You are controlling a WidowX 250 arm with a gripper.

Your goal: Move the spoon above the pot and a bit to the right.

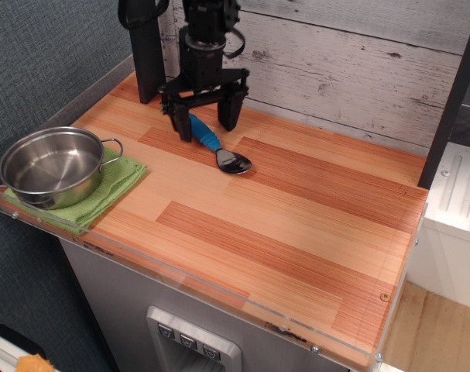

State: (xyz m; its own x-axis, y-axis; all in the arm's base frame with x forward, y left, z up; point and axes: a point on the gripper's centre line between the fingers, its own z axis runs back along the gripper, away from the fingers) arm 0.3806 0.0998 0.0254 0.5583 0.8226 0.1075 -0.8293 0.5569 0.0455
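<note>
The spoon (215,147) lies flat on the wooden tabletop near the back, its blue ribbed handle pointing toward the wall and its shiny metal bowl toward the front right. The gripper (204,125) hangs just above the handle end, jaws wide open and empty, one finger on each side of the handle and raised clear of it. The shallow steel pot (52,167) with wire loop handles sits at the table's front left corner, well left of and nearer than the spoon.
A folded green cloth (111,188) lies under the pot. A whitewashed plank wall (335,62) backs the table. A black post (147,46) stands left of the arm. A clear acrylic lip (219,287) runs along the front edge.
</note>
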